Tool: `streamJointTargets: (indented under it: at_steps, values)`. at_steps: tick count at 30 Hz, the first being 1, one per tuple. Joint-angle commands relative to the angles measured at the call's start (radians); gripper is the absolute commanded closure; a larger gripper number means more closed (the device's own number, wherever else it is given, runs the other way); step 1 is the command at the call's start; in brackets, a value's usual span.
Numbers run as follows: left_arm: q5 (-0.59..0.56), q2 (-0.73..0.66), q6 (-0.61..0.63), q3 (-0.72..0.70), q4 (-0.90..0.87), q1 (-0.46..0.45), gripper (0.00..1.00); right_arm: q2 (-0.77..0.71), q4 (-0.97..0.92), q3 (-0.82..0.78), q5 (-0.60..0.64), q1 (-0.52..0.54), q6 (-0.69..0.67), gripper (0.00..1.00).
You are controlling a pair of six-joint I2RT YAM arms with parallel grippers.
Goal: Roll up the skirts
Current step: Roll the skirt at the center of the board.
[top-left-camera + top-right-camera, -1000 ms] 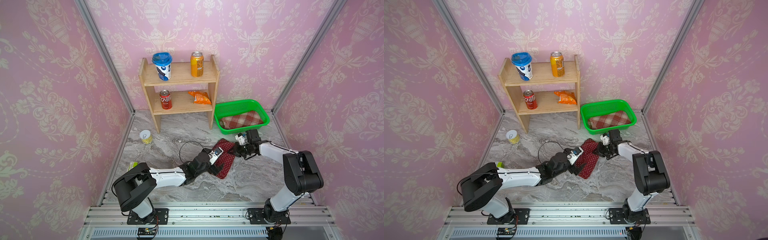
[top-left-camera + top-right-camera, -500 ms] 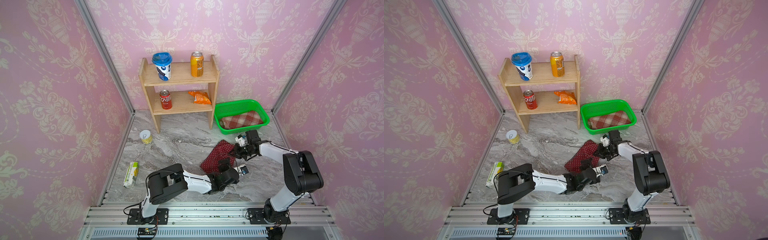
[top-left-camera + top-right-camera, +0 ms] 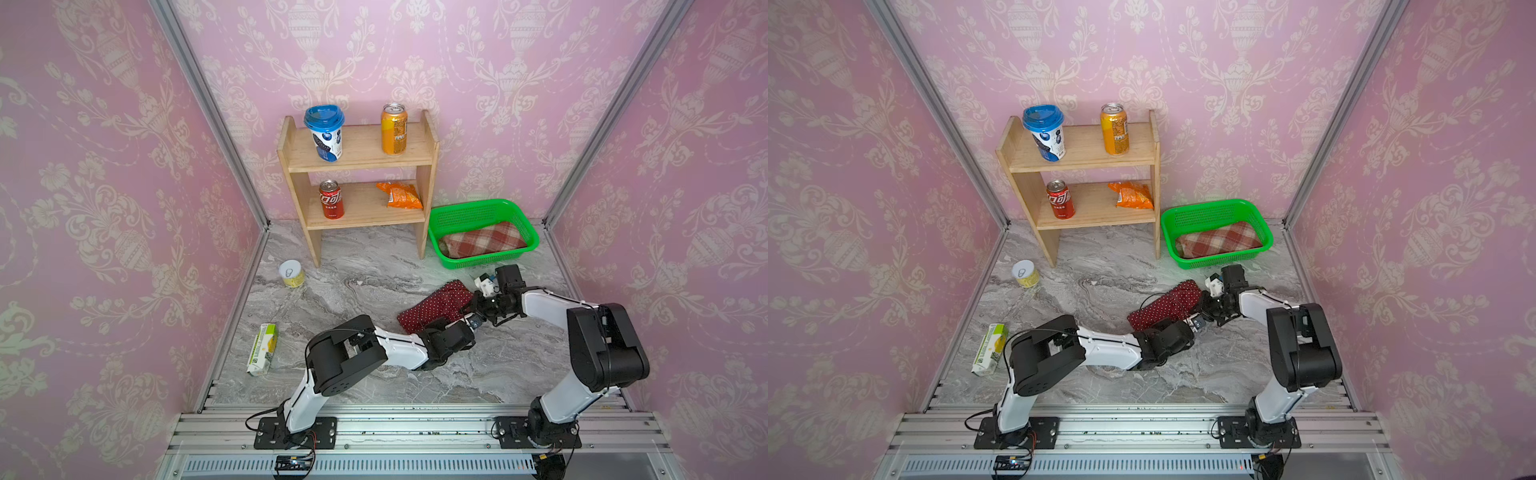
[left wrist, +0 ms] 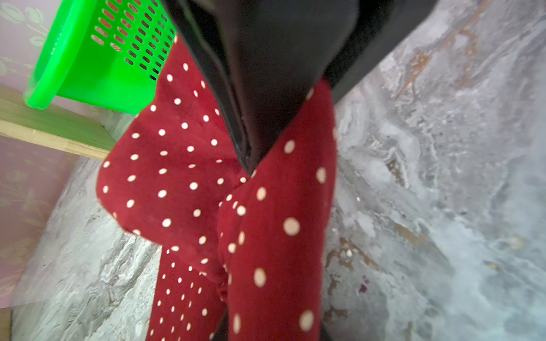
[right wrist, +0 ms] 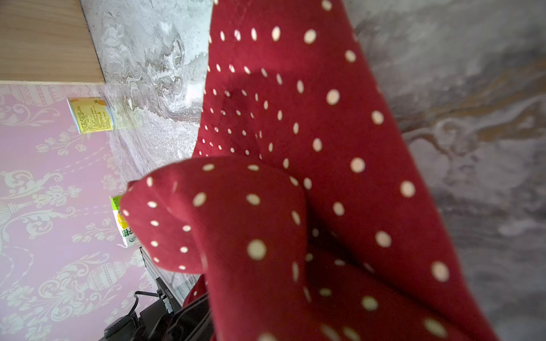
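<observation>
Now that the left gripper [image 4: 249, 169] has come down to the front edge of the polka-dot skirt [image 3: 432, 305], and drawn its fingers in from wide to a narrow pinch, you have a fold of red cloth clamped between them, as the left wrist view shows. The skirt lies loosely bunched on the marble tabletop [image 3: 353, 291] just in front of the basket, not yet a tidy roll. The plaid skirt [image 3: 484, 243] sits bundled inside the basket. Your right gripper [image 3: 473, 304] meets the right end of the dotted skirt from the basket side, but cloth fills its wrist view and hides the fingers, so you cannot tell whether they grip. With your left gripper at the front edge, you are probably set to start turning that edge over, so watch that the pinch holds.
</observation>
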Motion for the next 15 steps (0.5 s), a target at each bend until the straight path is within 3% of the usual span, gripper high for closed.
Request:
streamJointTargets:
  at_steps: [1,4,7,12,15]
  values:
    - [0.114,-0.026,-0.123,-0.031,-0.088,0.074,1.00,-0.040,-0.062,-0.038,-0.049,-0.015,-0.035,0.52]
    - [0.280,-0.083,-0.148,-0.051,-0.087,0.105,1.00,-0.089,-0.034,-0.059,-0.067,-0.054,-0.017,0.26]
    - [0.487,-0.125,-0.205,-0.037,-0.120,0.169,1.00,-0.172,0.014,-0.103,-0.066,-0.087,0.027,0.10]
    - [0.860,-0.116,-0.357,-0.003,-0.108,0.305,0.99,-0.300,0.092,-0.203,-0.044,-0.094,0.078,0.03]
    - [0.948,-0.086,-0.403,0.005,-0.083,0.338,0.98,-0.353,0.156,-0.279,-0.015,-0.096,0.093,0.01]
